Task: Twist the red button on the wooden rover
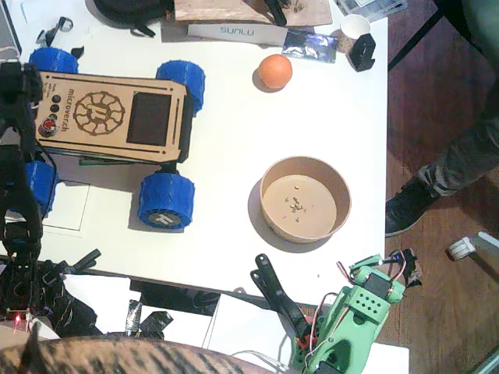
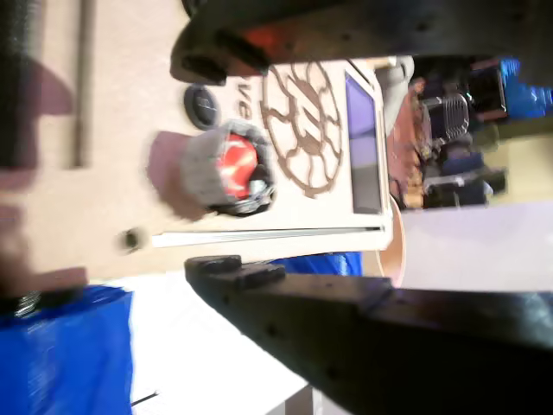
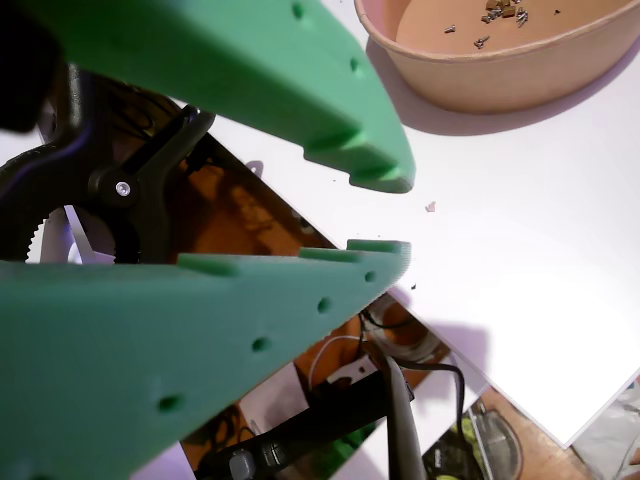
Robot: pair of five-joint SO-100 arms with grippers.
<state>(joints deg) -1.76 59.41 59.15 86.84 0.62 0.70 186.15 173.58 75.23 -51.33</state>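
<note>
Right arm, green, parked at the near desk edge; its tool [image 3: 390, 215] has jaws slightly parted with nothing between them, over bare desk [image 1: 234, 132] just short of the bowl [image 1: 304, 199]. Bowl is tan, holds only some small screws and metal bits. Left arm, black, reaches along the left edge to the rover [image 1: 109, 117]. In the wrist view its tool [image 2: 216, 164] is open: one dark jaw above, one below, the button [image 2: 233, 164] in the gap between them, neither jaw touching it as far as the blurred frame shows. Button [image 1: 48, 125] sits at the left end of the plywood deck, beside two black round buttons and left of the gear emblem [image 1: 99, 114]; the dark panel [image 1: 148, 118] lies further right. Judgement: the button is a small, hard, round knob with a silvery rim, likely smooth and prone to slip; hold should be on the rim, jaws on opposite sides, squarely centred, firm enough to transmit torque. Rover rests on four blue wheels [image 1: 165, 199], so it may roll or yaw under sideways force; keep the twist about the knob axis. Plywood deck is stiff but thin; avoid pressing down hard. Far side: orange ball [image 1: 274, 71], clear of the work.
</note>
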